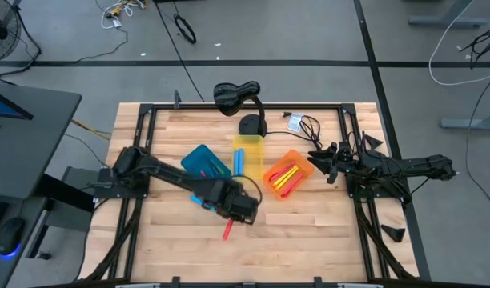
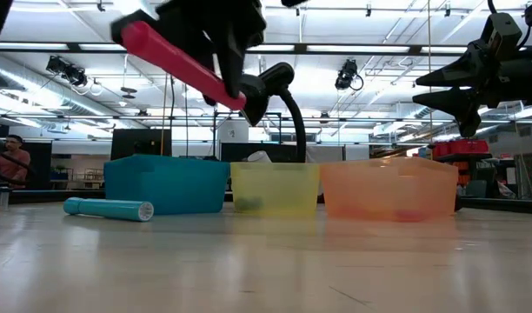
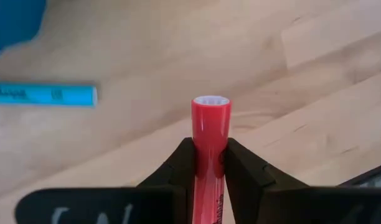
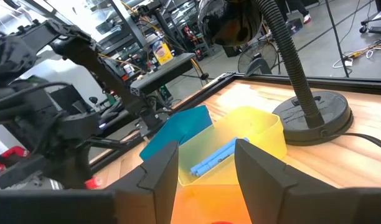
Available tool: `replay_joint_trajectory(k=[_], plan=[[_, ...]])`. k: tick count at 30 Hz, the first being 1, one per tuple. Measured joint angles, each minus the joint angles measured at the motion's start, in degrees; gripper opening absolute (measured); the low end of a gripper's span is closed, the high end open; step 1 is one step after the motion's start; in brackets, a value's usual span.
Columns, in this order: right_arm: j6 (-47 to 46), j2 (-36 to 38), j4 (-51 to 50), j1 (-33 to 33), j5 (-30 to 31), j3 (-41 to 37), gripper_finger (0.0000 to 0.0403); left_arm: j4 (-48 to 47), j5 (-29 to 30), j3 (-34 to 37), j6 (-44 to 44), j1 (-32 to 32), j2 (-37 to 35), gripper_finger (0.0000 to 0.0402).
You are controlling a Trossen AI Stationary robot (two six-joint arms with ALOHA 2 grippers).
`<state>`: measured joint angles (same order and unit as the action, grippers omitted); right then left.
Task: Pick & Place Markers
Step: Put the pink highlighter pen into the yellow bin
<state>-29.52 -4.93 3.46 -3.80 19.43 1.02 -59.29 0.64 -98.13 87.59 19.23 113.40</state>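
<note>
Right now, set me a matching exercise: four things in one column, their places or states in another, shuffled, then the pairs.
Things:
1. red marker
2. teal marker
3. blue markers
4. right gripper

Places or states:
A. lying on the table in front of the blue bin
B. open, hovering beside the orange bin
C. clamped in the left gripper, above the table
D. inside the yellow bin

Pairs: 1-C, 2-A, 3-D, 4-B
</note>
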Motion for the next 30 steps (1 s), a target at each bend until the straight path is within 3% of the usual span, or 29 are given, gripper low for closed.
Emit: replay_joint_trajectory(k=[19,30], plan=[[0.0,0.0,0.0,0.0,0.0,0.0,0.0160,0.3,0.5,0.0,-8.9,-19.8,0.0,0.0064],[0.0,0.0,0.0,0.0,0.0,0.0,0.0160,5.9,1.4,0.0,-12.0,-29.7,0.0,0.0064]])
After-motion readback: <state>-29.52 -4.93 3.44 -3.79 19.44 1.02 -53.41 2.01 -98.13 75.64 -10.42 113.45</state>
